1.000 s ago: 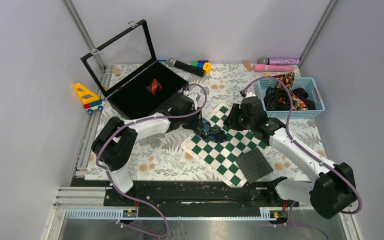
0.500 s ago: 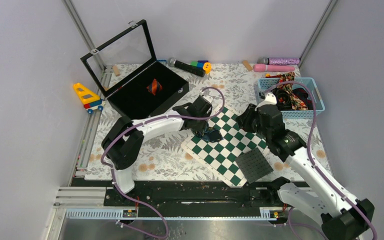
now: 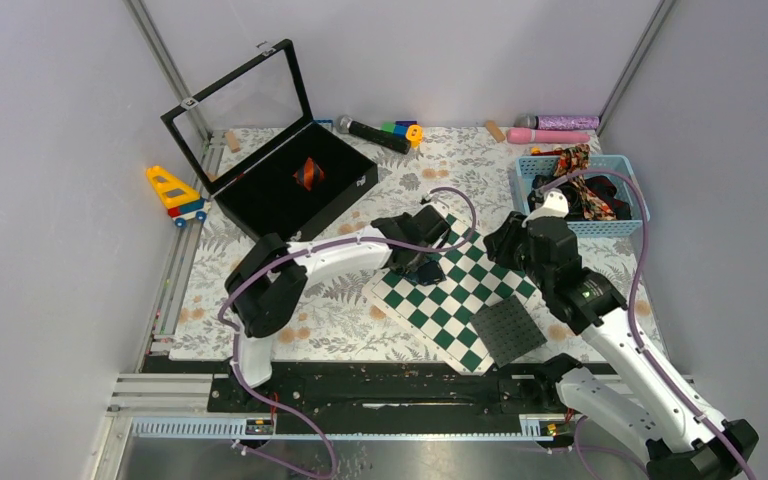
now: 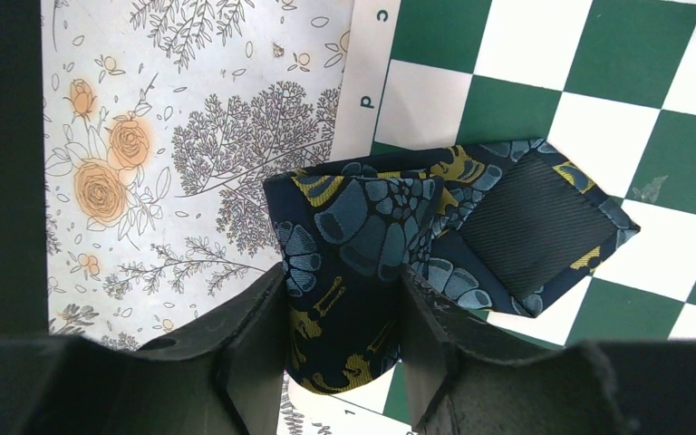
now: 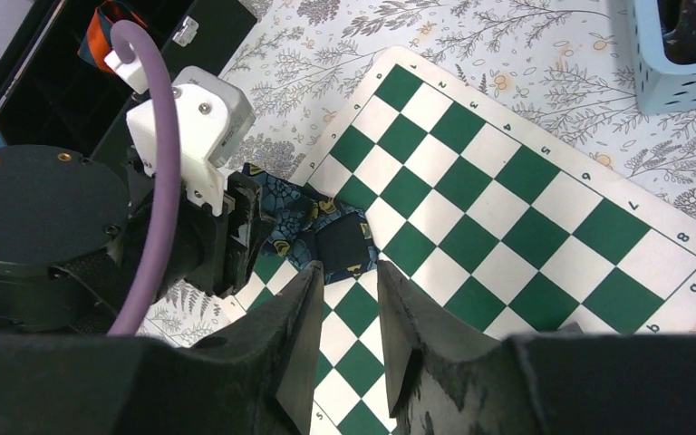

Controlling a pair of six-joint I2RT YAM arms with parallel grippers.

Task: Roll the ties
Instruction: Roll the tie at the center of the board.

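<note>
A dark navy tie with blue and yellow floral print is rolled into a coil, and its pointed tail end lies flat on the chequered board. My left gripper is shut on the coil, one finger on each side, at the board's left edge. My right gripper hovers open over the board to the right of the roll, with nothing between its fingers. A red-orange and black striped tie sits rolled in the black case. More ties are piled in the blue basket.
The green-and-white chequered board lies on the floral cloth, with a dark grey pad at its near corner. The black case stands with its lid open at back left, the blue basket at back right. A microphone and a toy truck lie near the edges.
My left gripper has kept hold of the rolled tie at the board's left edge. My right gripper has drawn back to the right, away from the tie, and opened slightly.
</note>
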